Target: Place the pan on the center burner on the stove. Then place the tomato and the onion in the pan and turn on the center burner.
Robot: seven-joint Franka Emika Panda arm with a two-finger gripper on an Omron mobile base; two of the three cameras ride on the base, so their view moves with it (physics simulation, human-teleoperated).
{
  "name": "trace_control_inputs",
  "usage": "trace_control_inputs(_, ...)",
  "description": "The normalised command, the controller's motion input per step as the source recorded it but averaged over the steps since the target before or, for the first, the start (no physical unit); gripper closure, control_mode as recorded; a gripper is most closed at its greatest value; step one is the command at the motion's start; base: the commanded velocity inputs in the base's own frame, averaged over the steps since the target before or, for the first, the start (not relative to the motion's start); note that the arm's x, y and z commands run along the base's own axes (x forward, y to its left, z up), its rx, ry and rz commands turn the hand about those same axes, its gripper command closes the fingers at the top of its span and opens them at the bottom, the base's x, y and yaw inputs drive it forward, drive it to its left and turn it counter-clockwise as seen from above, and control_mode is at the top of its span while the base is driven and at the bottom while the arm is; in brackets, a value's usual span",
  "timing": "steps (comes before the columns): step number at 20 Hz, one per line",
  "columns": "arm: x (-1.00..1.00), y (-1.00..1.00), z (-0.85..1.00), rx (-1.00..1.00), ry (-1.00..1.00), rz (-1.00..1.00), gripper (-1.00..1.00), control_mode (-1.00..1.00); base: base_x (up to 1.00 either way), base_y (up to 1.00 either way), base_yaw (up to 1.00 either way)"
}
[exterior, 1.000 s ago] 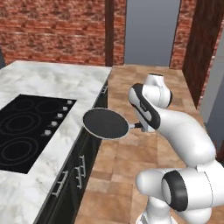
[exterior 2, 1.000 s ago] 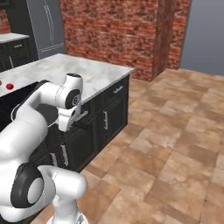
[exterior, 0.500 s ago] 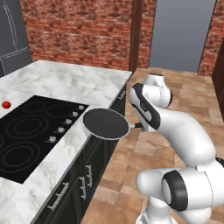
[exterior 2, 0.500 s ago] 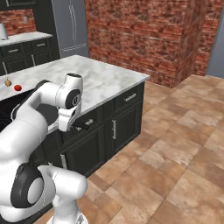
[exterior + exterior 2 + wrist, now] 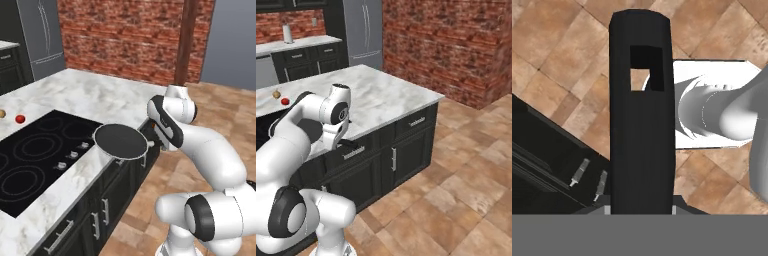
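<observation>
Centre of the left base frame: my pincer, clenched on the black handle, carries the pan beside the stove. Rigid, likely end-heavy; the handle seems the right hold.

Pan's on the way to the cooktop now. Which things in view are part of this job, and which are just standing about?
Part of the job:
- small round dark grey frying pan, black handle clamped in the gripper
- flat black glass cooktop, large double-ring center burner, silver knobs
- small red tomato
- tan onion

Standing about:
- grey refrigerator
- white cylinder on the back counter
</observation>
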Motion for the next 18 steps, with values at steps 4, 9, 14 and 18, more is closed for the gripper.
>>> trace_control_inputs(4,0.0,0.0,0.0,0.0,0.0,0.0,1.0,1.0,0.37,-0.35,0.32)
trace_control_inputs(9,0.0,0.0,0.0,0.0,0.0,0.0,1.0,1.0,0.29,-0.25,0.33)
trace_control_inputs(14,0.0,0.0,0.0,0.0,0.0,0.0,1.0,1.0,0.26,-0.22,0.33)
trace_control_inputs(18,0.0,0.0,0.0,0.0,0.0,0.0,1.0,1.0,0.36,-0.38,0.32)
